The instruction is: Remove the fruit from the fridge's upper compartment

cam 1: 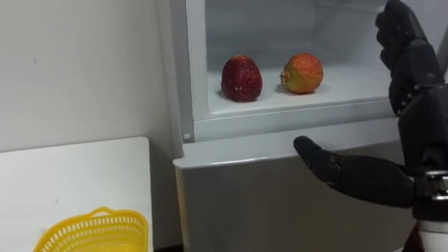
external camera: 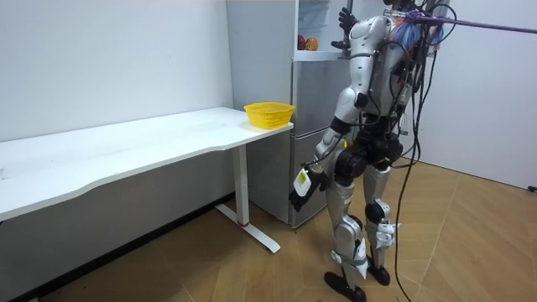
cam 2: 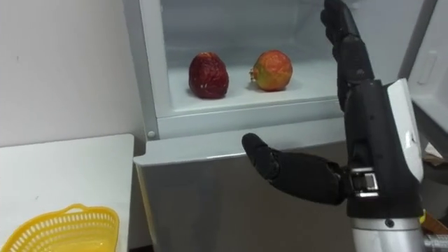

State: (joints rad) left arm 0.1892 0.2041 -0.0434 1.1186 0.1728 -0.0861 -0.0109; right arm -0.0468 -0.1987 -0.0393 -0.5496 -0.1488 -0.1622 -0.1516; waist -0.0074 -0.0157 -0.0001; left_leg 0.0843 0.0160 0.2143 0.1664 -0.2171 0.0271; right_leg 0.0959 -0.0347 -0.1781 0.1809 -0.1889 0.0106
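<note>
At open upper fridge (cam 2: 150,70): right hand (cam 2: 362,112) raised, fingers straight, empty; dark red fruit (cam 2: 208,75) and orange-red fruit (cam 2: 272,70) on shelf (cam 2: 238,96), neither grasped; retrieval pending. Left hand (external camera: 299,190) low, open.

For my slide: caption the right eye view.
Open right hand raised before upper fridge; dark red fruit and orange-red fruit inside.

No writing, number or sign is legible on anything in view.
</note>
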